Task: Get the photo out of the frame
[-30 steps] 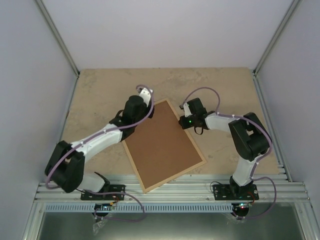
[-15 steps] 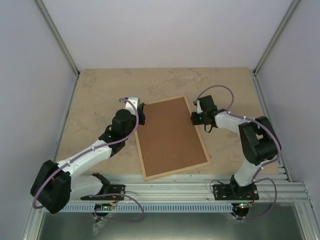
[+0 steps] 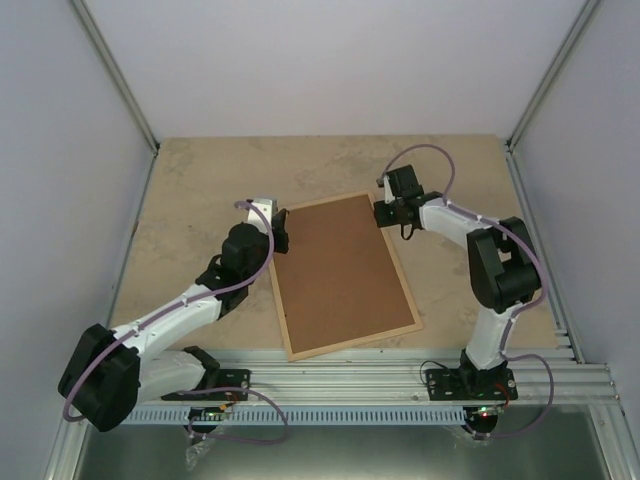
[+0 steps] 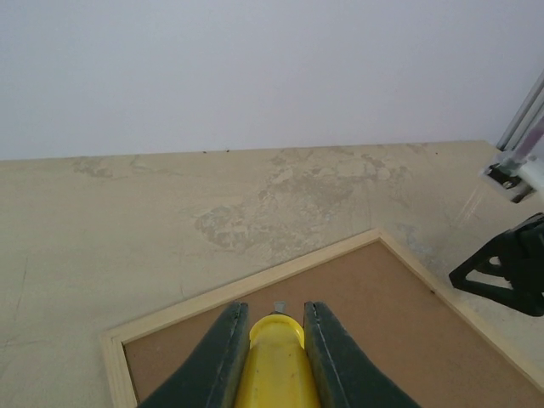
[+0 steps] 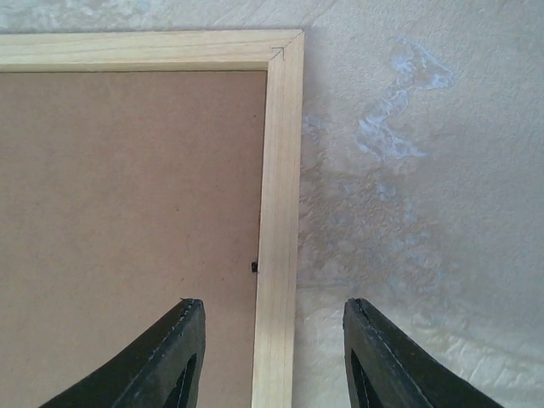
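The frame (image 3: 282, 300) lies face down on the table, its brown backing board (image 3: 340, 270) facing up, so the photo is hidden. My left gripper (image 3: 279, 228) sits at the frame's far left corner. In the left wrist view that gripper (image 4: 274, 308) is shut on a yellow tool (image 4: 274, 365), whose tip lies over the backing board (image 4: 382, 323) by a small metal tab (image 4: 278, 305). My right gripper (image 3: 381, 213) is at the far right corner. In the right wrist view it (image 5: 272, 304) stands open, its fingers straddling the pale wood rail (image 5: 280, 170) without touching it.
A small black clip (image 5: 255, 267) sits at the rail's inner edge beside the backing board (image 5: 127, 212). Bare beige tabletop (image 3: 210, 180) surrounds the frame. Grey walls enclose three sides, and an aluminium rail (image 3: 340, 385) runs along the near edge.
The frame swung clockwise between both grippers, ending more upright. The right gripper has opened and shifted toward the frame's far right corner. The left gripper keeps its hold on the yellow tool.
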You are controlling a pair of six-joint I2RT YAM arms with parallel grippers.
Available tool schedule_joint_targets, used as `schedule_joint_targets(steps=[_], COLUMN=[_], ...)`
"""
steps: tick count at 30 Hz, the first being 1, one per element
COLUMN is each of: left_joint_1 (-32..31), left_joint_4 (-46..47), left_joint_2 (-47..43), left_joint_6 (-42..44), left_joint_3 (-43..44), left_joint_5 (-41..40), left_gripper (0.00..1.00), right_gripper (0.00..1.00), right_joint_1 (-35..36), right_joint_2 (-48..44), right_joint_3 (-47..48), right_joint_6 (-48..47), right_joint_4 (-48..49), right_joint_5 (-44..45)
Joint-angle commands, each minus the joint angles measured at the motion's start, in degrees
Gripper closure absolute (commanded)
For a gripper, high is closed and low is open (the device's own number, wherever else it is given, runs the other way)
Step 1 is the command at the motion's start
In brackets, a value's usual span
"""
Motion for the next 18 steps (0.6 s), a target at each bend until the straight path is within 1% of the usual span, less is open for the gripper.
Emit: schedule_joint_targets(steps=[1, 8, 18], left_joint_1=[-0.12, -0.13, -0.08], left_joint_4=[2.52, 2.68, 2.64], left_joint_2=[-1.21, -0.35, -0.33], left_joint_6=[-0.63, -0.66, -0.47], left_joint_3=[-0.46, -0.18, -0.21], left_joint_5=[0.13, 1.28, 1.59], left_gripper=[1.0, 1.0, 1.0], right_gripper=[0.54, 0.55, 0.58], right_joint_1=[0.58, 1.07, 1.23], right_joint_2=[3.95, 8.47, 11.93], right_joint_3=[3.68, 7.85, 11.58], right_joint_6=[-2.45, -3.31, -3.82], right_joint_4=[-4.32, -5.71, -7.52], right_joint_5=[0.95, 0.18, 2.47])
